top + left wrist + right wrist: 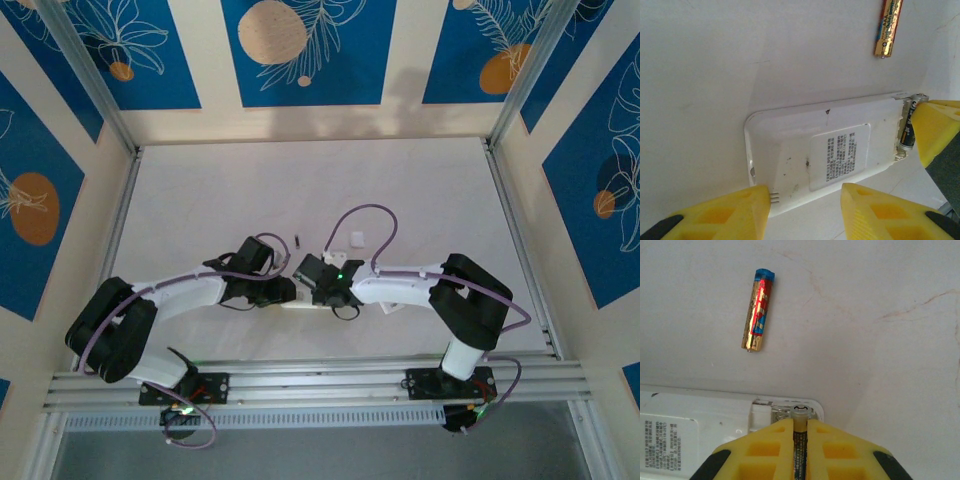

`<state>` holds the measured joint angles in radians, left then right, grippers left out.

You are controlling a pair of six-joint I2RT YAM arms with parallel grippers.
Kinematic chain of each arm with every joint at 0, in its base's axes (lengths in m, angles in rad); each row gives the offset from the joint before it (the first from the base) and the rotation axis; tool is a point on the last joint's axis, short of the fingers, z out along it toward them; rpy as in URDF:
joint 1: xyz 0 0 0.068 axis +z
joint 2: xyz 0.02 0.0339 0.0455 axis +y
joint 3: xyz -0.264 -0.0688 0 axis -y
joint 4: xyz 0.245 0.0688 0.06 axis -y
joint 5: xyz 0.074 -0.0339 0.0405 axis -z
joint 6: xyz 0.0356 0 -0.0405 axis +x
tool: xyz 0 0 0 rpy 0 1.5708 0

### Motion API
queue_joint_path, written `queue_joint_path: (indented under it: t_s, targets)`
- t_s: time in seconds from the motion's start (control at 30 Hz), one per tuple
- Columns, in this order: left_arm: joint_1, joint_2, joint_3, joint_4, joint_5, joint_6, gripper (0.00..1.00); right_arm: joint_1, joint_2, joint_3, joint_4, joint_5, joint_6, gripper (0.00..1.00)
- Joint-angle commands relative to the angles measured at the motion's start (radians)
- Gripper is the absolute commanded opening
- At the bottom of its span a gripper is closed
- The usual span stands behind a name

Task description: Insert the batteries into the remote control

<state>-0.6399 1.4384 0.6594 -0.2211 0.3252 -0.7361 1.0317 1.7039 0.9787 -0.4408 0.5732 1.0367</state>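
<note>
White arms (190, 292) with black joints (470, 300), purple cables (368, 208), yellow fingers (775, 450).

White remote (790, 145) lies flat, back side up, printed label (840, 157) mid-body, battery bay (762, 415) at one end uncovered. A dark battery (908, 127) sits in the bay, its tip by the spring (781, 413). The loose battery (758, 309), gold w/ red-blue print and a blue end, lies near that end, clear of the remote.
</note>
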Motion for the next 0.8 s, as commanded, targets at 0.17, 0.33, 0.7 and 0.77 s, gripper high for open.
queue_joint_path:
  t_s: [0.17, 0.33, 0.7, 0.77]
  targets:
    - [-0.026, 0.033, 0.002, -0.005, -0.013, -0.015, 0.44, 0.015, -0.029, -0.012, -0.104, -0.001, 0.059, 0.19]
    - [-0.027, 0.036, 0.003, -0.003, -0.013, -0.013, 0.44, -0.01, -0.078, -0.002, -0.088, -0.032, 0.035, 0.24]
    - [-0.028, 0.037, 0.01, -0.006, -0.017, -0.003, 0.44, -0.091, -0.085, -0.014, -0.018, -0.144, 0.01, 0.25]
    - [-0.028, 0.039, 0.013, -0.009, -0.018, -0.002, 0.44, -0.092, -0.07, -0.009, -0.014, -0.164, 0.014, 0.25]
